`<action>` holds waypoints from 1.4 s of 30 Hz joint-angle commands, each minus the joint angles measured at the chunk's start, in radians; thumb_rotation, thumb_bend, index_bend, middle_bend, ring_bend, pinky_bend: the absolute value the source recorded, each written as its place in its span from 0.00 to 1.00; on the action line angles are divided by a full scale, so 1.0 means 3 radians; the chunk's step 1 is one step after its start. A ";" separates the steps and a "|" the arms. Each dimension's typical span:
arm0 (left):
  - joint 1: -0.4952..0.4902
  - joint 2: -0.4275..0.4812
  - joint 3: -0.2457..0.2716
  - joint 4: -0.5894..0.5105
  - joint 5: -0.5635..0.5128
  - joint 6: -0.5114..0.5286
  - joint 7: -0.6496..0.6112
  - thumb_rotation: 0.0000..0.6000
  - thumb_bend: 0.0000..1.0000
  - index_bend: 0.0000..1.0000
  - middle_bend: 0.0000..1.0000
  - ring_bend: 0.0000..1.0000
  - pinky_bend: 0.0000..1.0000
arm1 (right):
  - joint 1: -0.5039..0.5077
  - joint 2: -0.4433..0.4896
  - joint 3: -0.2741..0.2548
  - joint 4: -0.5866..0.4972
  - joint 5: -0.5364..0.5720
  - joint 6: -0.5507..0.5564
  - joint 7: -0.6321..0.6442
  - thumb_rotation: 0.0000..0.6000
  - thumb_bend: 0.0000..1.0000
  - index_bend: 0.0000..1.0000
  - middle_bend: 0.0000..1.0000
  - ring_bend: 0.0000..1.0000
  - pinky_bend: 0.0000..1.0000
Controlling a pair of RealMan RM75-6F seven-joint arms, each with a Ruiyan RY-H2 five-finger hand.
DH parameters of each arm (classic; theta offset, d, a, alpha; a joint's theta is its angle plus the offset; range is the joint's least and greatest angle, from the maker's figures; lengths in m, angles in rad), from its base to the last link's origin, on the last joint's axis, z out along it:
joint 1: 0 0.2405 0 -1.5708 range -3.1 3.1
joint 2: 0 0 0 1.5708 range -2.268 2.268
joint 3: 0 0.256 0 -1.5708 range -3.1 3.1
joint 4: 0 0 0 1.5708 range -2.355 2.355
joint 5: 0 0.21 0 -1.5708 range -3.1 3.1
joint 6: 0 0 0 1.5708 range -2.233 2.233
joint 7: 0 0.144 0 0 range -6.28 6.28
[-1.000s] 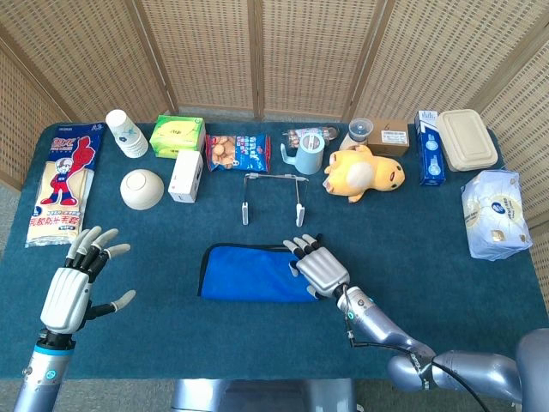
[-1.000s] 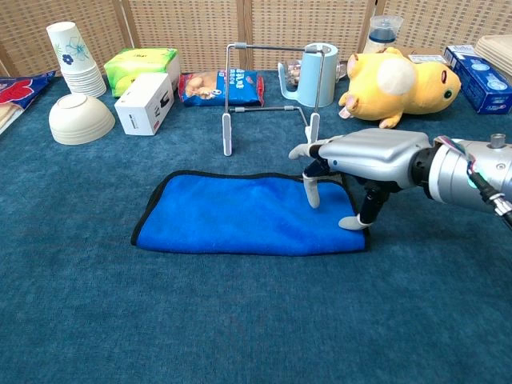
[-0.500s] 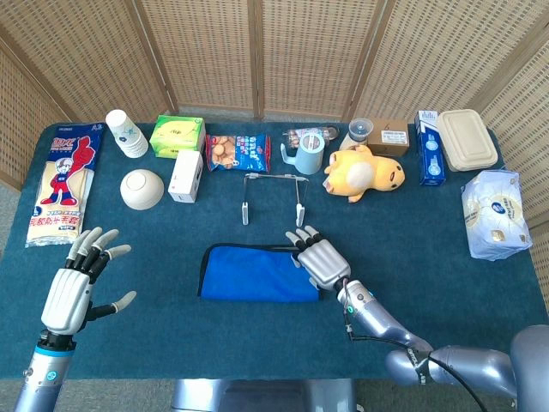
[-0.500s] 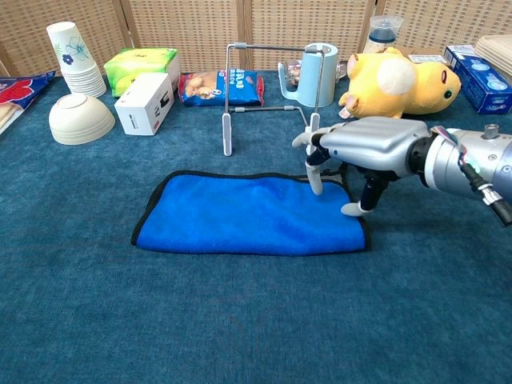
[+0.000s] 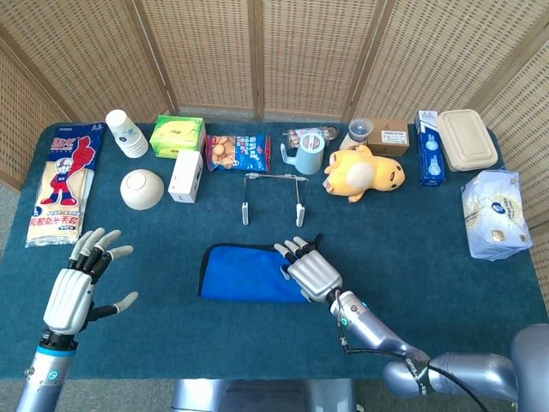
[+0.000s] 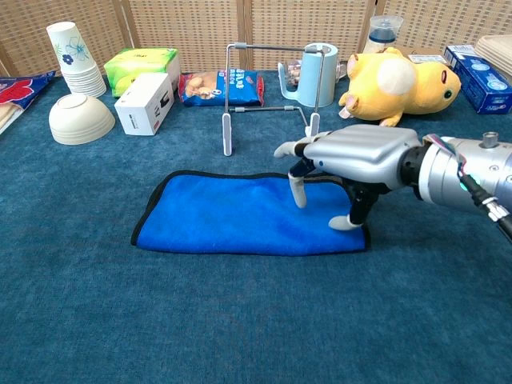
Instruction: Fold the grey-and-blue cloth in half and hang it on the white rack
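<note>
Chest view: cloth right edge is hovered over by right hand, fingers spread, nothing gripped; left hand spread, empty.

Head view high, looking down, chest view low, close, both facing cloth

**Covered corner, cropped edges**

The right hand hides the cloth's near-right corner in the head view, but the chest view shows it. In the chest view, the left edge crops the red-and-yellow packet and the right edge crops the blue box.
</note>
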 commanded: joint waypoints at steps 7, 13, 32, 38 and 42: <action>0.0016 0.0004 0.0006 0.0011 0.0001 0.0006 -0.0019 1.00 0.26 0.25 0.13 0.00 0.00 | 0.0034 -0.0031 -0.0095 -0.0011 0.0107 -0.0013 -0.0104 1.00 0.27 0.41 0.04 0.00 0.00; 0.0029 0.0009 -0.0001 0.0007 0.0016 0.0033 -0.0007 1.00 0.26 0.25 0.12 0.00 0.00 | 0.0055 -0.0080 -0.0103 0.0185 0.0033 -0.0014 -0.0070 1.00 0.28 0.41 0.04 0.00 0.00; 0.0041 0.0002 -0.0008 0.0028 0.0038 0.0043 -0.0010 1.00 0.26 0.25 0.12 0.00 0.00 | 0.0082 0.0071 -0.0049 0.0055 0.0008 0.0017 -0.0024 1.00 0.28 0.38 0.04 0.00 0.00; 0.0045 -0.0003 -0.0006 0.0029 0.0060 0.0057 -0.0010 1.00 0.26 0.25 0.11 0.00 0.00 | 0.0134 0.0187 0.0011 -0.0160 0.0066 0.0054 -0.0107 1.00 0.28 0.38 0.04 0.00 0.00; 0.0061 0.0010 0.0000 0.0025 0.0068 0.0079 -0.0006 1.00 0.26 0.25 0.11 0.00 0.00 | 0.0175 0.0160 0.0036 -0.0070 0.0095 0.0047 -0.0116 1.00 0.28 0.37 0.04 0.00 0.00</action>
